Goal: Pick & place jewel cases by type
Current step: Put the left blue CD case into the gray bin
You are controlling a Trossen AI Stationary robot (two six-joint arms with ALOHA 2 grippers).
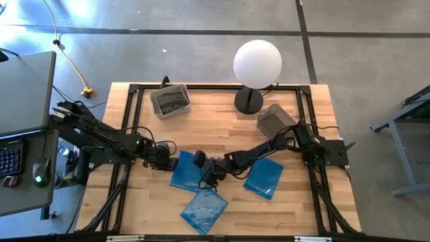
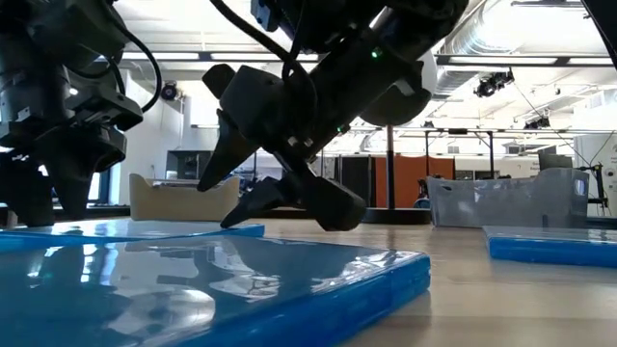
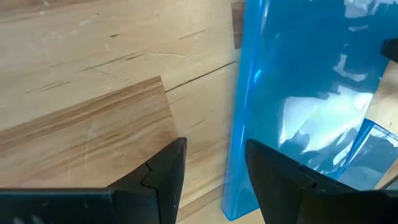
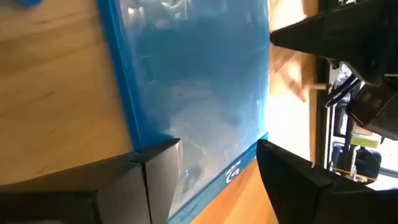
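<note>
No black or dark grey cases in sight anywhere; only three translucent blue cases visible, glossy thin flat rectangles on the pale wood-plank worktop (image 1: pixel 295 202). Middle blue case (image 1: pixel 185 171) partly hidden under both arm tips in the high view, lying just left of the worktop's centre. Near blue case (image 1: pixel 203 210) by the middle of the near edge, its corner touching or overlapping the middle one; hard to say which. Right blue case (image 1: pixel 263 177) apart from both, right of centre, with the right arm's links crossing its far corner. Left gripper (image 3: pixel 211 163) at the middle case's left edge, jaws a little apart, one finger over bare wood, the other over the blue plastic; contact not clear. Right gripper (image 4: pixel 217 158) over the same case from the other side, jaws part open, spanning its corner, nothing clamped. Clear bin (image 1: pixel 169 101) near the far-left corner, contents dark and unreadable. Grey bin (image 1: pixel 275 121) toward the far right, tilted, interior unseen. White globe lamp (image 1: pixel 257 64) on a round black base at the far edge.
</note>
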